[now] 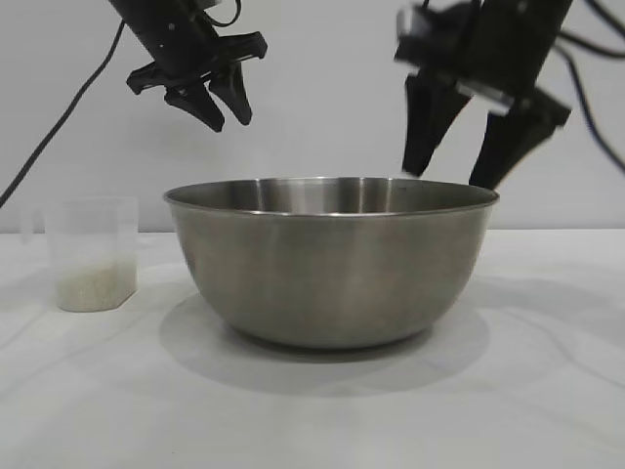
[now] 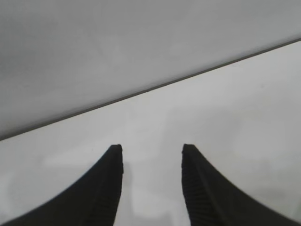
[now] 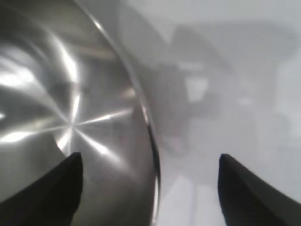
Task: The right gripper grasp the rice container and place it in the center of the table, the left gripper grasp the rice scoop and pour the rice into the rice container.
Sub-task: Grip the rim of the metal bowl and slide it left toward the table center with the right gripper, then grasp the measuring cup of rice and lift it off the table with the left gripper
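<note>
So the table (image 1: 547,391) is plain white and smooth, with a bare pale grey wall behind it. Soft shadows pool under the big steel bowl (image 1: 332,264), which sits pretty much in the middle of the table, upright, nothing in it that I can see from the right wrist view, just shiny metal with light streaks.

Off to the left of the bowl, apart from it, stands the little clear plastic cup (image 1: 95,254). It's upright, with a shallow layer of pale rice (image 1: 95,286) in the bottom. Nothing is touching it.

The right gripper (image 1: 454,179) hangs above the far right part of the bowl's rim, pointing steeply down. Its fingers (image 1: 428,122) are spread wide apart and hold nothing. In the right wrist view the rim passes between the two fingertips, one tip over the inside of the bowl and the other over the table outside it. Whether either tip touches the rim, I honestly can't tell, but from the front they look clear of it.

The left gripper (image 1: 228,115) hovers high up on the left, above and behind the bowl's left edge, tilted down. Its fingers (image 2: 106,188) sit partly open with a gap between them, empty, only white table showing beyond.
</note>
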You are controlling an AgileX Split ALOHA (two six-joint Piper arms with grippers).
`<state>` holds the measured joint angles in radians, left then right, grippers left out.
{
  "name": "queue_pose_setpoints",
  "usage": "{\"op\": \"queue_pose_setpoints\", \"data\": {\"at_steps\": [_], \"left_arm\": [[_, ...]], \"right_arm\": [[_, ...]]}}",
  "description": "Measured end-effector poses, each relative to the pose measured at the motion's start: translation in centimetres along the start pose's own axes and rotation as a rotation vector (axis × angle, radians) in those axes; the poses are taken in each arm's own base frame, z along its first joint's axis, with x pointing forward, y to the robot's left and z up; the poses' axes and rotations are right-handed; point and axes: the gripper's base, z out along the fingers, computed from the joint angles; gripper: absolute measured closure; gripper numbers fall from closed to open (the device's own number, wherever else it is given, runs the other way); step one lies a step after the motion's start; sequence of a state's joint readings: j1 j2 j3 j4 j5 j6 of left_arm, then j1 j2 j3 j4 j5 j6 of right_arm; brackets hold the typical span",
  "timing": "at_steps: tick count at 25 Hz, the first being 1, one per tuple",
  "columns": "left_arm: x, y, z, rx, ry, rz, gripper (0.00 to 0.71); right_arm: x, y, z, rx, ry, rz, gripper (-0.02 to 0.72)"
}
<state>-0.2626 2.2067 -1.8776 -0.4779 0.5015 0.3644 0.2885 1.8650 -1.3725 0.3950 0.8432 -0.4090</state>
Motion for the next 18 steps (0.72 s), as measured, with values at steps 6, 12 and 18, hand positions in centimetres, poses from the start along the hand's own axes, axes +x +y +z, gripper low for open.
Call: {"op": "queue_pose_setpoints", "data": {"at_steps": [6,12,18], "left_arm": [[0.0,0.0,0.0,-0.001,0.005,0.005,0.435],[0.0,0.1,-0.2,-0.011,0.005,0.025,0.435],[-0.2,0.0,-0.5,-0.009,0.004,0.027,0.435]], "right_arm": [[8.0,0.4,-3.2,0.227,-0.349,-0.053,0.219],[14.7,2.5,-7.5,0.242,-0.486,-0.030,0.219],[18.5,5.2,-11.8,0.145,-0.520,-0.023,0.219]]}}
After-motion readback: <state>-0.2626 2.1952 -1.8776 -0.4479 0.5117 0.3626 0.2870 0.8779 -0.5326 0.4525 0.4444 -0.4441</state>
